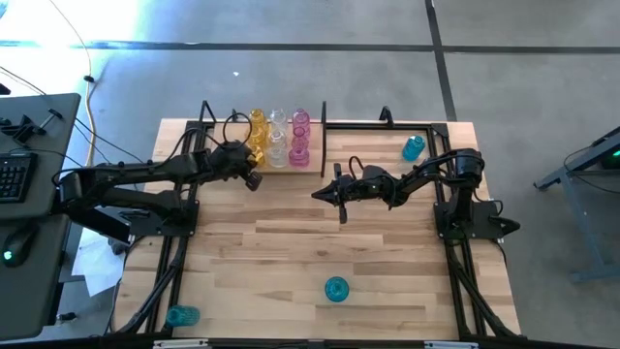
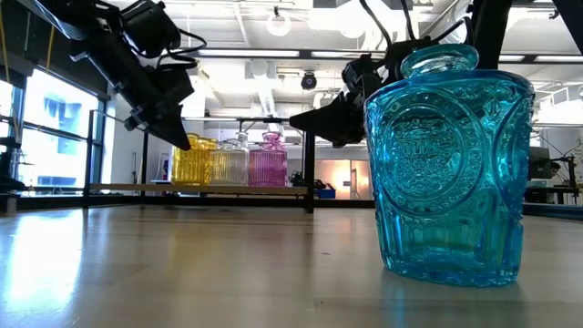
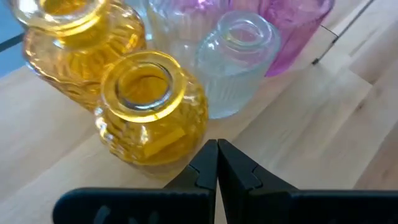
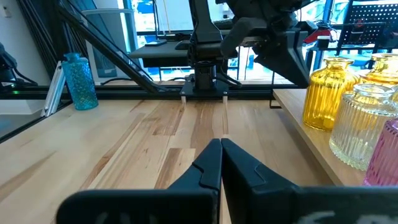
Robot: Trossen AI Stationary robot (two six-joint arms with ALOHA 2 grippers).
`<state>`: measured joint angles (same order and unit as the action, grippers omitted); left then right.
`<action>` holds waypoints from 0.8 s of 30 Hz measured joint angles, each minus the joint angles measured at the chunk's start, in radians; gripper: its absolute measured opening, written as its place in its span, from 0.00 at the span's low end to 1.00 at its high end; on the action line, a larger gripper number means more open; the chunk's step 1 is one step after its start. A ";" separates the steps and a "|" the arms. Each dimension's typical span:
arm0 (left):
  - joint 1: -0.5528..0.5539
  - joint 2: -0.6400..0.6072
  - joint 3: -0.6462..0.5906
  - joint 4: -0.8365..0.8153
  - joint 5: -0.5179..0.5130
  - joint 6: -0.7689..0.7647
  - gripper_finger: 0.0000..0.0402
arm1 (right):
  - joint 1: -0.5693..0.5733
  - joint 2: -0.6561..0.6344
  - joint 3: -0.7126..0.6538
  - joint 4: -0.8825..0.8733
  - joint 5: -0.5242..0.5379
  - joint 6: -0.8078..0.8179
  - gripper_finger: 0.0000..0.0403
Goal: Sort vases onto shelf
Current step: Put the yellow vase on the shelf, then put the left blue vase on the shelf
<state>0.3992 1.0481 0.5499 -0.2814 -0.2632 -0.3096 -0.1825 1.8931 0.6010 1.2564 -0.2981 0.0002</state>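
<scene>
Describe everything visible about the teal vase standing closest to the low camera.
The teal vase is translucent blue-green pressed glass, squat and broad-shouldered, with an embossed round medallion on its face, a short narrow neck and a thick open rim. It stands upright and looks empty, resting alone on the bare wooden table near its front edge, seen from above as a teal ring. Nothing touches it but the tabletop; both arms are farther back.
</scene>
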 joint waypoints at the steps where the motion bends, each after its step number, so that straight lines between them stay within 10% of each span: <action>1: -0.003 0.000 0.000 -0.004 0.014 0.000 0.00 | 0.000 0.000 0.000 0.000 0.000 0.000 0.00; 13: -0.165 -0.116 -0.001 -0.092 0.027 -0.019 0.00 | 0.000 -0.010 0.000 -0.010 0.000 0.000 0.00; 19: -0.240 -0.150 -0.128 0.246 0.116 0.006 0.00 | -0.017 -0.148 0.000 -0.245 0.014 0.019 0.00; 24: -0.259 -0.151 -0.273 0.601 0.180 0.008 0.00 | -0.020 -0.357 0.000 -0.620 0.241 0.019 0.00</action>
<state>0.1398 0.8974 0.2768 0.3198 -0.0832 -0.3019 -0.2024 1.5358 0.6010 0.6363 -0.0569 0.0191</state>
